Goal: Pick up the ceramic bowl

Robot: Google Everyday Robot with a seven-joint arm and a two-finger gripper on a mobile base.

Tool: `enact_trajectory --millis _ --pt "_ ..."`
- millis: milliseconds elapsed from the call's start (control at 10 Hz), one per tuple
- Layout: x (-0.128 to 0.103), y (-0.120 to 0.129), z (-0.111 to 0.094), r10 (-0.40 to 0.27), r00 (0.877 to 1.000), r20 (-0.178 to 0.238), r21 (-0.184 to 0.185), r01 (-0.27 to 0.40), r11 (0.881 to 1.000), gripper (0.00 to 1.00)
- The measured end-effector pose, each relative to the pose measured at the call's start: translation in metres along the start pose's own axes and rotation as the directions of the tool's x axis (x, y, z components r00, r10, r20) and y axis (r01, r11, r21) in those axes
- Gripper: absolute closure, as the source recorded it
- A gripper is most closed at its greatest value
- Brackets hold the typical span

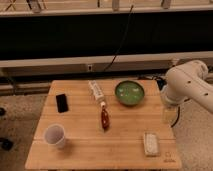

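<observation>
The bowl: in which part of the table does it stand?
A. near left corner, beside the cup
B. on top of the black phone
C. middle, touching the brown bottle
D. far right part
D: the bowl stands in the far right part of the table, apart from the other things; the pincer hangs by the table's right edge, beside the bowl and not touching it.
</observation>
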Motion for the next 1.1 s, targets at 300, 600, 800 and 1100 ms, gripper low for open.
enact_trajectory --millis 300,600,800,1100 --pt "-0.004 -0.013 0.004 -0.019 1.0 -0.006 0.009 0.019 1.0 0.2" --pt "-0.014 -0.05 0.014 -0.061 0.998 -0.018 0.024 0.061 0.998 0.2" --pt "-0.023 -0.065 0.021 -0.094 0.995 -0.027 0.034 0.095 0.995 0.2" --pt "-0.028 -0.086 0.031 -0.117 0.993 -0.03 0.045 0.118 0.992 0.2"
